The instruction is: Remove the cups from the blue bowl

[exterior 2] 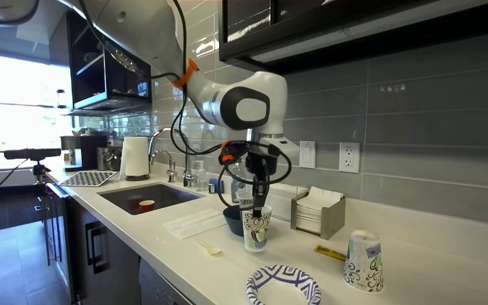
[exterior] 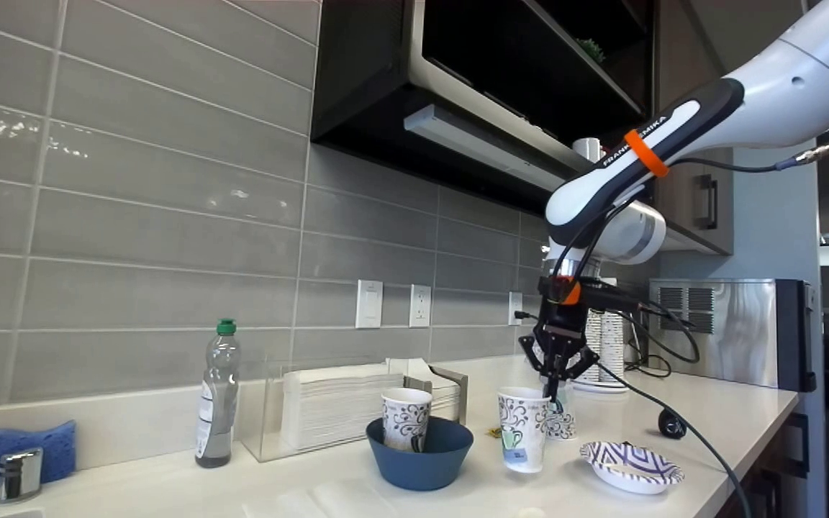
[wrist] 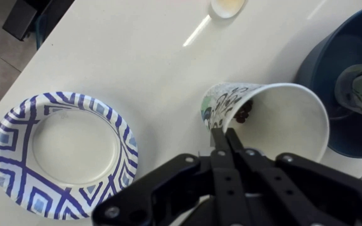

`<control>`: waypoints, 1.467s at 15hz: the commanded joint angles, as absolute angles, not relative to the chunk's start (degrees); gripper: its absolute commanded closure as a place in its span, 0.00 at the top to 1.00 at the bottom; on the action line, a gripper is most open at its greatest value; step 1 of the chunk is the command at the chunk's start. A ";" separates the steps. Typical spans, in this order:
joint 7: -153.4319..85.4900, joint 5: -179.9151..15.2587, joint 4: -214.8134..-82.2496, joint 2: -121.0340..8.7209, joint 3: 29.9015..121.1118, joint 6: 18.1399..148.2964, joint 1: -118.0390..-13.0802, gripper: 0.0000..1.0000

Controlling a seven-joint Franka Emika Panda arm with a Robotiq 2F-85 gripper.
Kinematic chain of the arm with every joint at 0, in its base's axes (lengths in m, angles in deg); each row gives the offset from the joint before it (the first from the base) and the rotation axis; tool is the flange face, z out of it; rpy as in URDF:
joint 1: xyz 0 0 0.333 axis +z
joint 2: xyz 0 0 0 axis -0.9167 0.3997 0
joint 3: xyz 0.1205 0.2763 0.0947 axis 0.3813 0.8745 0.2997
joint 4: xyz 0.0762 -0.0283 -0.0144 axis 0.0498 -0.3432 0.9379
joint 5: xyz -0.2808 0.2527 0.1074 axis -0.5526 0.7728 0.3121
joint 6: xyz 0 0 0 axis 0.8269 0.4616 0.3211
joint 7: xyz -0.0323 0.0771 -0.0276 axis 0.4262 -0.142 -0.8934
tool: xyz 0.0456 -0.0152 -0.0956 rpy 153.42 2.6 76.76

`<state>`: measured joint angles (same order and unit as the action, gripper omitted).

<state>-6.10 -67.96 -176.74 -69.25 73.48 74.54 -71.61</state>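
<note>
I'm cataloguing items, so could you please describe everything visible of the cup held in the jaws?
The cup is white, tapered and paper-looking, printed with dark scrolls, a green cup drawing and a blue patch. It is roughly upright, mouth up, its rim pinched by the jaws, with small dark-red pieces inside. It is between the blue bowl and the patterned dish; whether its base touches the counter is unclear.

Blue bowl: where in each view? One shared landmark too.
In an exterior view: blue bowl, bottom centre.
In an exterior view: bowl, below and left of centre, partly behind a cup.
Wrist view: bowl, right edge, cut off by the frame.
Landmark in all three: patterned dish.
</note>
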 commanded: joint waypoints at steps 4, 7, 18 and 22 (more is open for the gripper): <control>-6.63 -65.32 -176.43 -65.94 73.55 75.46 -71.40 0.29; -5.54 -66.81 -176.24 -66.88 73.76 75.54 -70.78 0.48; -0.59 -79.08 -174.10 -73.57 79.06 75.90 -66.05 1.00; -2.36 -77.79 -171.16 -69.63 80.45 78.38 -65.39 1.00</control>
